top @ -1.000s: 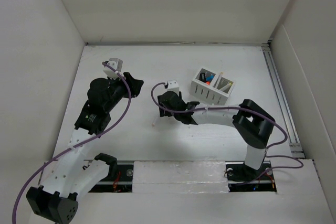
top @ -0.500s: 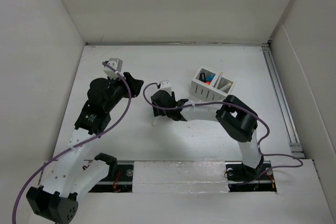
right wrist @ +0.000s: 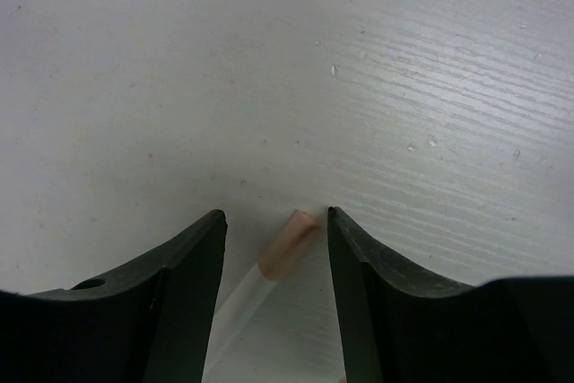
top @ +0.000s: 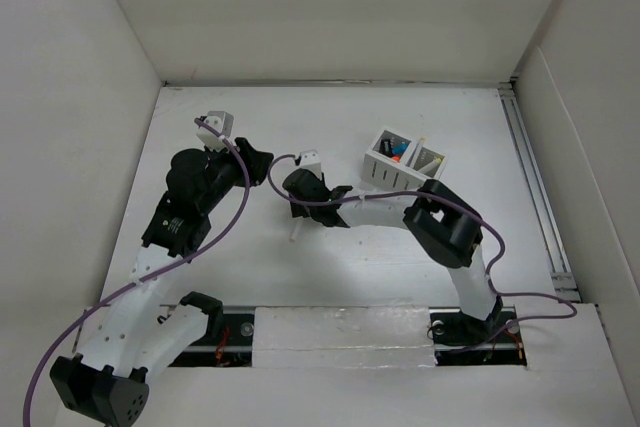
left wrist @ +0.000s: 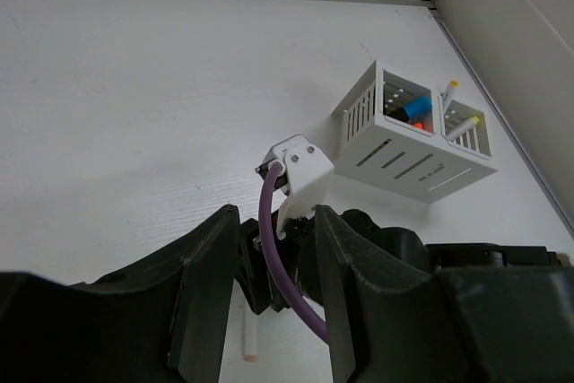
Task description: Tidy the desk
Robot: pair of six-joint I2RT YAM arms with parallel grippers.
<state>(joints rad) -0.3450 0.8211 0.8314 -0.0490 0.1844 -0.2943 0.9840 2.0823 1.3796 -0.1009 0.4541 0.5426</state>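
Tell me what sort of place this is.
Probably a robot lab test cell: a white desk boxed in by white panels, a left arm and a right arm bolted at its near edge, and a small organizer.

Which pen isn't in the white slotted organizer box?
The thin white pen with a peach tip, lying flat on the white desk between the right gripper's open fingers; the others stand in the organizer box.
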